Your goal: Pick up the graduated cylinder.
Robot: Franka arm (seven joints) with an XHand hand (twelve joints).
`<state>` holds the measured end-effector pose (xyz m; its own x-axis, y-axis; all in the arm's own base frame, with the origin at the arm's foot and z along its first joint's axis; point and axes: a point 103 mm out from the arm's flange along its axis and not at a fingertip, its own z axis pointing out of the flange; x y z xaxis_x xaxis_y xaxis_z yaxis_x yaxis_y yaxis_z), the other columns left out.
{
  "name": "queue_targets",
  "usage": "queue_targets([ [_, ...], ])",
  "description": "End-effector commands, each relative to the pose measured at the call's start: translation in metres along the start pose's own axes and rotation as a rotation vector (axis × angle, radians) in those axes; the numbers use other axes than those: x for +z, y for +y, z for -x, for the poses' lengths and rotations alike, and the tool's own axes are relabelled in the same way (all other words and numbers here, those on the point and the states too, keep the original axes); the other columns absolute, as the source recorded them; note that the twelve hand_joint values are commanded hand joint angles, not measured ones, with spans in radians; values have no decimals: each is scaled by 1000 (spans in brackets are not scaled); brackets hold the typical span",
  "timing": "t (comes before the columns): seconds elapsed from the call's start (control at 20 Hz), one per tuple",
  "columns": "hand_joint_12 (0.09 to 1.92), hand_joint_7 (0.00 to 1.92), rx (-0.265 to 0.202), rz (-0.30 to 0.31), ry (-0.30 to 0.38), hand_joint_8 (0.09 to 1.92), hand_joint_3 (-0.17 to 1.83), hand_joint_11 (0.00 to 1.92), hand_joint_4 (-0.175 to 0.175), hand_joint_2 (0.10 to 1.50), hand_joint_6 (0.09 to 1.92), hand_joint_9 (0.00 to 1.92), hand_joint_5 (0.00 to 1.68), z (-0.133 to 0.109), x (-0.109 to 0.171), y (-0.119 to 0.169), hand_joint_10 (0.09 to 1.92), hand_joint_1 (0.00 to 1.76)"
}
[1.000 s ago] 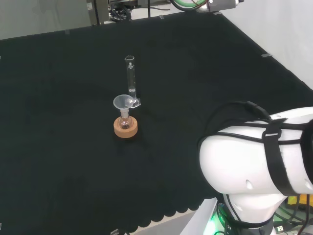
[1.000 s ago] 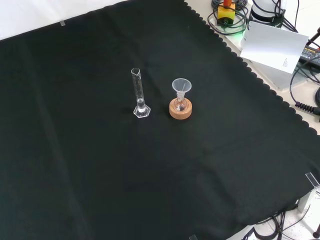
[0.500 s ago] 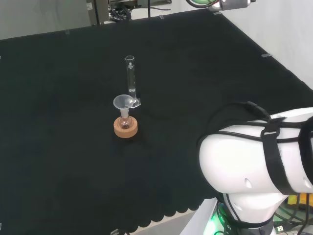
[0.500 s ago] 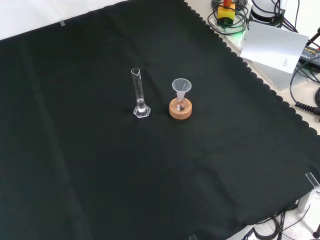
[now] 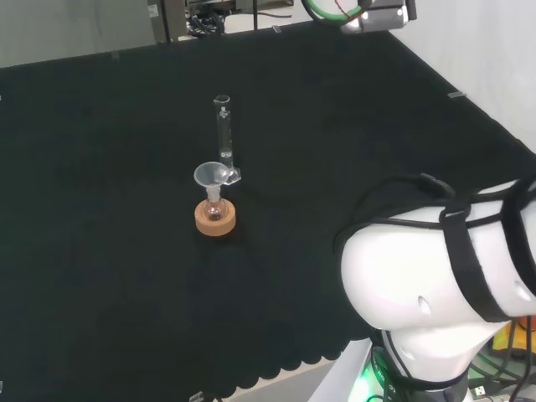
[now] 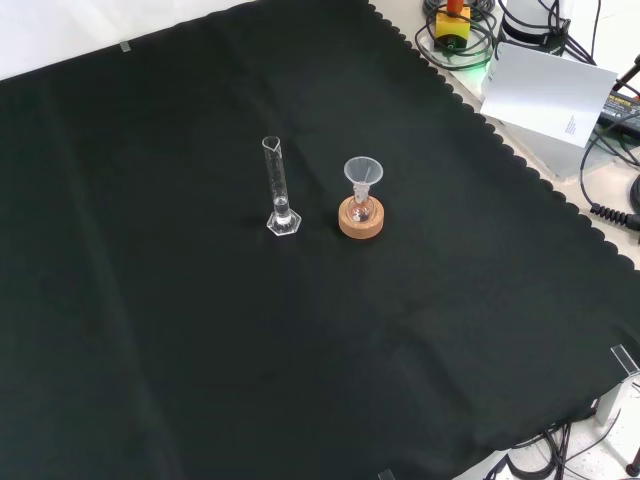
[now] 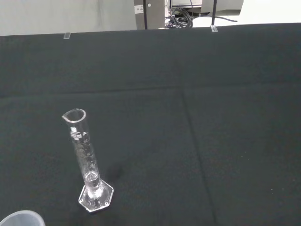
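A clear graduated cylinder [image 6: 278,187] stands upright on its hexagonal foot near the middle of the black-clothed table [image 6: 150,330], untouched, its tall narrow body free to be gripped from the side. In the front view, at its 3 o'clock and just beside it, a small flask with a funnel [image 6: 362,172] sits steadied in a cork ring [image 6: 361,221]. Whether the robot hand is open or closed cannot be told.

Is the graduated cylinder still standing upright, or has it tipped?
Upright. The graduated cylinder stands on its hexagonal base on the black cloth, tube vertical, apart from the funnel in the small flask on the cork ring.
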<state>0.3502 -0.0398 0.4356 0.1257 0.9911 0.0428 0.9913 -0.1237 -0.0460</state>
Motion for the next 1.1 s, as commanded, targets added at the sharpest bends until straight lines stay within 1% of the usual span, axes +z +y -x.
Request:
queue_targets([
  [0.05, 1374, 107, -12, -9, 64, 543, 290, 95, -28, 1238, 87, 302, 292, 28, 42, 28, 645, 92],
  [0.2, 1377, 140, -36, -11, 108, 562, 268, 122, -31, 1202, 87, 347, 299, 50, 65, 50, 653, 198],
  [0.25, 1378, 153, -47, -3, 129, 570, 262, 132, -33, 1188, 87, 366, 304, 57, 75, 60, 656, 237],
  [0.35, 1374, 181, -71, 8, 159, 590, 253, 160, -37, 1159, 87, 411, 324, 65, 90, 76, 655, 317],
  [0.45, 1370, 202, -88, 12, 178, 607, 250, 182, -41, 1137, 87, 444, 344, 67, 105, 91, 649, 372],
  [0.65, 1370, 223, -100, -19, 206, 625, 247, 215, -46, 1106, 87, 473, 372, 64, 139, 116, 643, 438],
  [0.75, 1363, 228, -115, -30, 222, 635, 251, 242, -48, 1088, 87, 491, 382, 61, 154, 123, 638, 471],
  [0.9, 1356, 237, -141, -45, 243, 647, 256, 279, -50, 1055, 87, 521, 393, 54, 171, 129, 635, 529],
  [1.1, 1339, 261, -188, -60, 247, 665, 293, 321, -54, 990, 87, 593, 407, 41, 186, 132, 608, 612],
])
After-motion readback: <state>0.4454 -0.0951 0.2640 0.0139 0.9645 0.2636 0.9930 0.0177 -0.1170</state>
